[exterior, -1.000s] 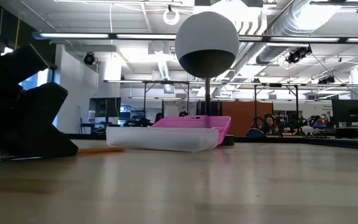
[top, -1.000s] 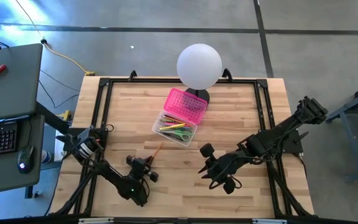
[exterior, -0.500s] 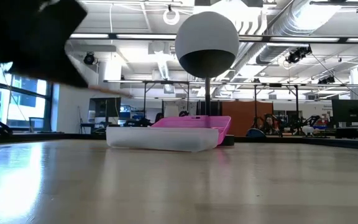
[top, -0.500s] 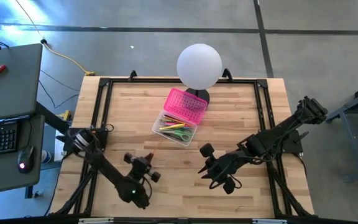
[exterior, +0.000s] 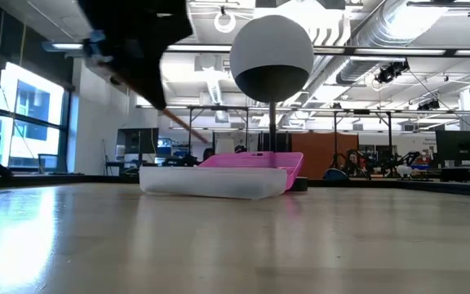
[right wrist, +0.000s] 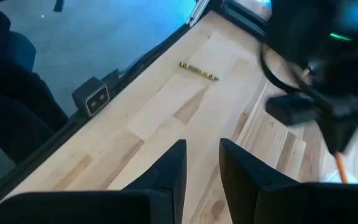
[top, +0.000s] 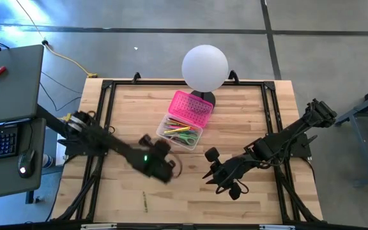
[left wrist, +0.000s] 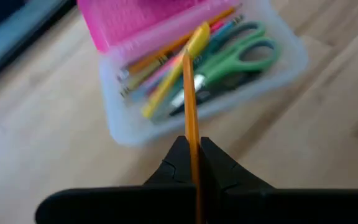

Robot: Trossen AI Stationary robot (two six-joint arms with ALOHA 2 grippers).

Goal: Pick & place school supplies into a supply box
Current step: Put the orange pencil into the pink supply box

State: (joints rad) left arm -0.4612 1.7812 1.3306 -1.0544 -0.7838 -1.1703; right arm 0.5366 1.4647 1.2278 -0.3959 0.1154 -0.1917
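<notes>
- The left gripper [left wrist: 192, 163] has lifted off the wooden surface [top: 235, 108] and swung toward the middle of the table — a second ago it sat low near the front-left edge, with the orange pencil lying just ahead of it.
- Its fingers are clamped on that orange pencil [left wrist: 190, 99], which now rides in the air; in the left wrist view the shaft runs from between the fingers and its tip reaches over the supply box.
- A yellow-green crayon [top: 144, 202] lies alone near the front-left edge of the surface, well apart from the rest, not yet collected.
- The supply box [top: 179, 132] stands near the middle in front of the white globe lamp [top: 204, 68], pink lid [top: 191, 108] folded back, with green scissors [left wrist: 238, 51] and several pencils and pens already inside.
- So the pick looks done and the carry nearly so — what remains, by my reading, is to lower the pencil over the open tray and let go.
- The right gripper [right wrist: 197, 165] waits raised at the right of the surface, fingers spread and holding nothing.
</notes>
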